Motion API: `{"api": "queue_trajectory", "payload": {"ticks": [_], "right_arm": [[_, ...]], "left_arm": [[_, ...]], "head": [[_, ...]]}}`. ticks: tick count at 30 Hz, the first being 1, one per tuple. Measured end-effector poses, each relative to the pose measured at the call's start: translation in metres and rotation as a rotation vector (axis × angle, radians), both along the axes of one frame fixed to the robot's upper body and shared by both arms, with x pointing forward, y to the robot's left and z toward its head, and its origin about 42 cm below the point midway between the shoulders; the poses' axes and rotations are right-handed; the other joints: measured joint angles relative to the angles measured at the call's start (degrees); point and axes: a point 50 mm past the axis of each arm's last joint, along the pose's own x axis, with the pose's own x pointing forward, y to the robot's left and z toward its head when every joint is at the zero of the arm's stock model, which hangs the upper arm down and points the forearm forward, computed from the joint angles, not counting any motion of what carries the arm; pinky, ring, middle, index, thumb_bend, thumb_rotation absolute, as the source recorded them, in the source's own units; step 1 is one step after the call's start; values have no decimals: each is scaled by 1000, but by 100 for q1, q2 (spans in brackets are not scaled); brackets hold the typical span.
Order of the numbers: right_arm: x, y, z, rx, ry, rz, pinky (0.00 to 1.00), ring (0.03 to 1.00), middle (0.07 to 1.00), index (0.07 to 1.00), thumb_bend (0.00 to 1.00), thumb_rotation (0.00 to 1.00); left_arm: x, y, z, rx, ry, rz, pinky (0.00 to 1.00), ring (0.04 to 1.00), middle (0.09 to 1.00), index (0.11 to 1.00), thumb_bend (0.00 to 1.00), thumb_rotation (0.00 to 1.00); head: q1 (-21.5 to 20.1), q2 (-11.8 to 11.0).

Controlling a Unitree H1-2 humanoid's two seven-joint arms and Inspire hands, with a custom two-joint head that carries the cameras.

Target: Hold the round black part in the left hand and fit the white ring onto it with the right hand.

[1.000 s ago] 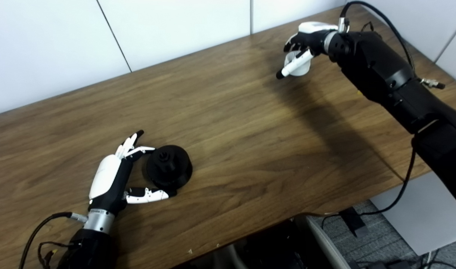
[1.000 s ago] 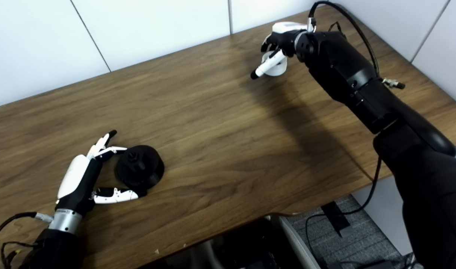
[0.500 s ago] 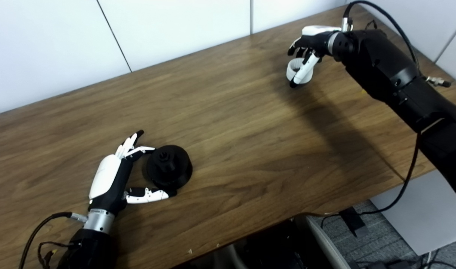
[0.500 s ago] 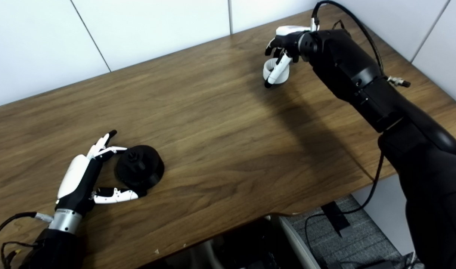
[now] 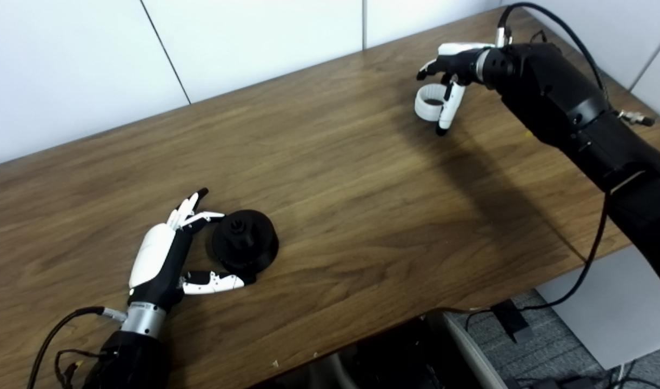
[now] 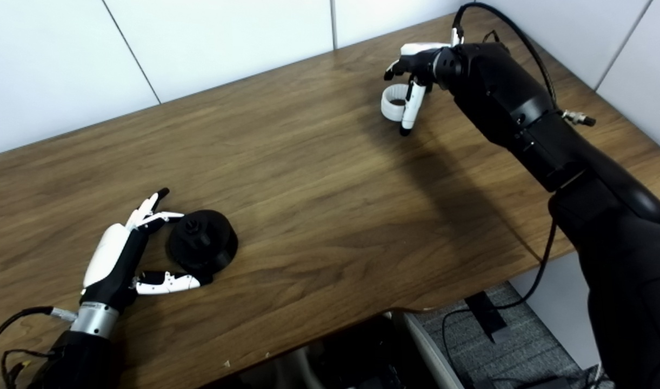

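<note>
- Left eye view: white ring (image 5: 428, 102) at the table's (image 5: 330, 162) 1 o'clock now lies uncovered; right hand (image 5: 453, 70) has swung its thumb down beside it, fingers spread, holding nothing.
- Right eye view: round black part (image 6: 202, 247) at 8 o'clock, unmoved, between the spread fingers of the left hand (image 6: 121, 256), ungripped.

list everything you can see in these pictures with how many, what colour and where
Round part: one, black, near left of the table, between the fingers and thumb of the left hand, resting on the wood.
Ring: one, white, far right of the table, beside the right hand's thumb.
Table: one, dark brown wood grain, filling most of the view.
Wall panels: white, behind the table's far edge.
Cables: black, hanging off the table's right edge toward the grey floor.
Left hand: one, white and black, near left, fingers spread around the round part, not closed on it.
Right hand: one, white and black, far right, over the ring; whether it grips the ring cannot be told.
</note>
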Motion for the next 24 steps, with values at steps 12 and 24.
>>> {"api": "queue_trajectory", "payload": {"ticks": [12, 24], "right_arm": [[-7, 0, -8, -19, -83, 34, 558, 668, 734, 698, 809, 7], [-7, 7, -13, -5, -165, 67, 518, 625, 688, 664, 770, 55]], "left_arm": [[-1, 0, 1, 4, 8, 9, 1000, 1000, 1000, 639, 985, 374], [-1, -2, 1, 6, 8, 7, 1000, 1000, 1000, 641, 985, 392]], "head": [[53, 44], [70, 79]]}}
